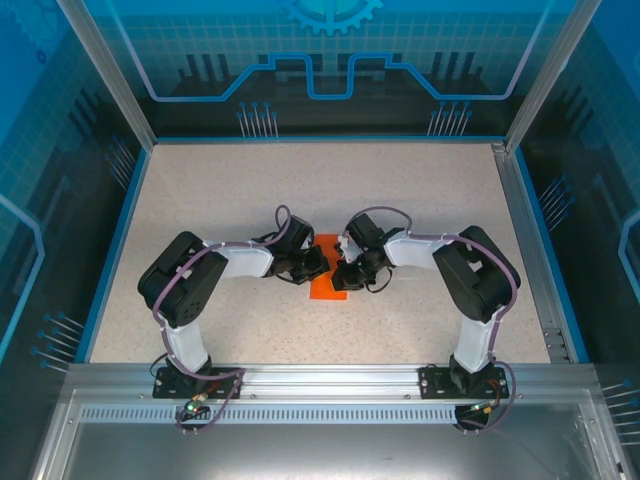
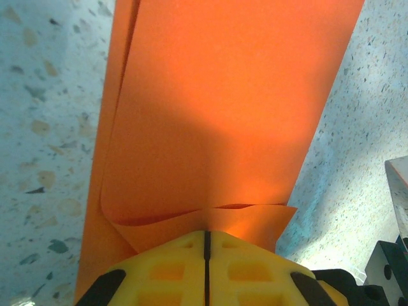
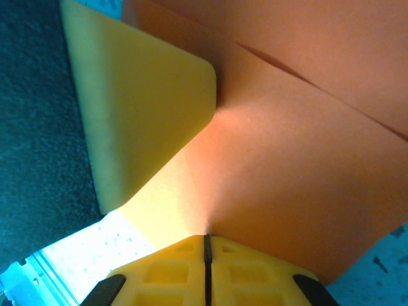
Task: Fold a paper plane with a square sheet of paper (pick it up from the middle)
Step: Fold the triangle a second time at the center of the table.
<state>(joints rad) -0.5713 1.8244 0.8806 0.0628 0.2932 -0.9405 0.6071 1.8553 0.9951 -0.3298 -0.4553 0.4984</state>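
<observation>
- We look down on a pale speckled table [image 1: 220, 200] with a blue rim. It is boxed in by clear panels [image 1: 100, 80] printed with blue line patterns, with a gear shape [image 1: 333, 12] at the top centre of the overhead frame.
- The left gripper [image 1: 312, 266] has its yellow fingers [image 2: 169, 271] pressed together, with only a thin seam between them. In its wrist view a creased edge of the orange sheet of paper [image 1: 328, 287] is pinched at the tips.
- The right gripper [image 1: 348, 272] is closed just as tightly, and in its wrist view the paper rises straight out of the fingertip seam.
- The sheet, folded in layers, sits at the centre of the overhead frame, between the two grippers.
- In the upper left of the right wrist view a yellow slab [image 3: 146, 108] with a rounded corner touches the paper. It is a finger of the left gripper.
- The left arm [image 1: 190, 285] and right arm [image 1: 478, 275] bend inward, and their wrists cover much of the sheet from above.
</observation>
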